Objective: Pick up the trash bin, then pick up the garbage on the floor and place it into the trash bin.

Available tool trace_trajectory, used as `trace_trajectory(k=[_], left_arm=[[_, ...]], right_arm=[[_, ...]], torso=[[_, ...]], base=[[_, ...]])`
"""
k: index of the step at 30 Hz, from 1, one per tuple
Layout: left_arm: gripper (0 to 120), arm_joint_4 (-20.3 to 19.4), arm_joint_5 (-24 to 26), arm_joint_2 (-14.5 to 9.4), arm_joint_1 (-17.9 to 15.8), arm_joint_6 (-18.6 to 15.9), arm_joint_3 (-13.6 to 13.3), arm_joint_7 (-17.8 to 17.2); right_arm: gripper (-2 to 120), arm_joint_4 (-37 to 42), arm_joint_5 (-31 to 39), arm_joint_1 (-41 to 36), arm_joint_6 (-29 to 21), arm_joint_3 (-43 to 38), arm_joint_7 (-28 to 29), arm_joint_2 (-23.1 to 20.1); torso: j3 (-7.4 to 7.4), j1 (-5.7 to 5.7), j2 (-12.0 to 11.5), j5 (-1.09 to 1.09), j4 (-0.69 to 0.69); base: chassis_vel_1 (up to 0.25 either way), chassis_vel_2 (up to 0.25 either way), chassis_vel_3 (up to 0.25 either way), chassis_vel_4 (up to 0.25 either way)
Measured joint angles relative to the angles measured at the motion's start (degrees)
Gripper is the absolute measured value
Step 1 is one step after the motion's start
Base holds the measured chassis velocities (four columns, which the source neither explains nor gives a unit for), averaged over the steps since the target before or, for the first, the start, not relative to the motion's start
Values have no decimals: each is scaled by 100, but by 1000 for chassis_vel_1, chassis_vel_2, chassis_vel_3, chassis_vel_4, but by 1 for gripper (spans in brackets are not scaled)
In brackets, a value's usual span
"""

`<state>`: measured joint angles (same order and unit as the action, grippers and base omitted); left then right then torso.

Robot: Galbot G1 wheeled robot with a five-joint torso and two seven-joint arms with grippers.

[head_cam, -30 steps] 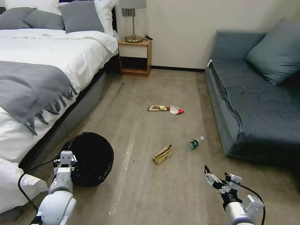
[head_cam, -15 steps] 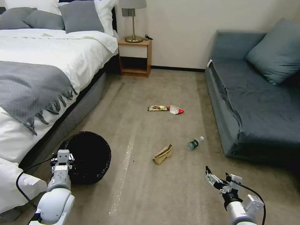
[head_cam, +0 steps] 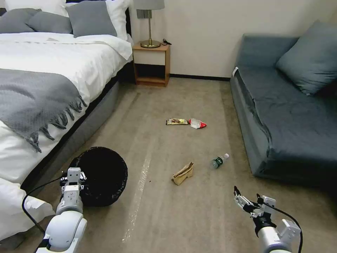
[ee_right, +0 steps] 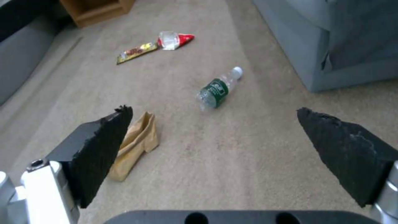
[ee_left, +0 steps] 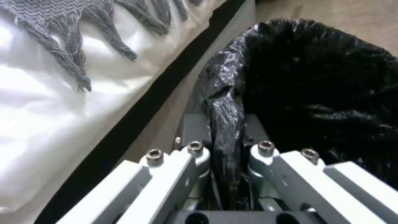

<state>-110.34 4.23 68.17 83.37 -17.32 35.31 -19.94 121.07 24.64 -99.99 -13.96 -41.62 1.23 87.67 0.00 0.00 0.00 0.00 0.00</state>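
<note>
Bedroom with beige carpet (head_cam: pixel 165 218), a white-sheeted bed (head_cam: pixel 52 70) on the robot's left and a blue-grey sofa (head_cam: pixel 288 116) on its right, nightstand and lamp against the back wall.

The trash bin (head_cam: pixel 101 175) sits close beside the bed, and all you can see of it is the black bag liner (ee_left: pixel 315 77). The left gripper (head_cam: pixel 73 180) is clamped on the near edge of the rim; in the left wrist view the two fingers (ee_left: pixel 195 152) are pinched together with a fold of the liner squeezed between them.

What's changed over the last second: the bin wobbled. It slid a bit toward the bed half a second ago, and now it's back over and looks slightly higher in the head view, with the gripper moving along with it. Nothing else in the room shifted, so it's the arm doing it, not the camera. My read is the bin is being hoisted or at least tested in the grip, so step one is basically underway, though I can't tell if the base is actually off the carpet.

All four bits of garbage are out on the floor: the tan paper bag (ee_right: pixel 135 141) is nearest, the clear bottle with the green label (ee_right: pixel 215 90) just past it toward the sofa, then the yellow-brown snack wrapper (ee_right: pixel 136 52) and the red-and-white packet (ee_right: pixel 174 39) touching each other farther off.

The right gripper (head_cam: pixel 250 203) hovers low in front with its pads (ee_right: pixel 104 149) spread wide and holding nothing. It has drifted slightly to the right and is well short of the bag.
</note>
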Motion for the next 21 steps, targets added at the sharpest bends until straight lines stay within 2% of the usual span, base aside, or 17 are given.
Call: trace_trajectory(k=[6, 19, 21], left_arm=[[6, 14, 15, -12, 49, 54, 35, 5], [6, 38, 6, -23, 68, 114, 43, 7], [6, 71, -10, -16, -5, 114, -4, 10]], right_arm=[[100, -37, -34, 3, 31, 34, -12, 18], [100, -142, -66, 30, 104, 49, -27, 37], [100, -212, -65, 82, 118, 42, -32, 30]], torso=[[0, 0, 0, 0, 0], [0, 0, 0, 0, 1], [0, 0, 0, 0, 0]], base=[[-23, 36, 28, -27], [-71, 79, 70, -83], [-64, 56, 73, -56]])
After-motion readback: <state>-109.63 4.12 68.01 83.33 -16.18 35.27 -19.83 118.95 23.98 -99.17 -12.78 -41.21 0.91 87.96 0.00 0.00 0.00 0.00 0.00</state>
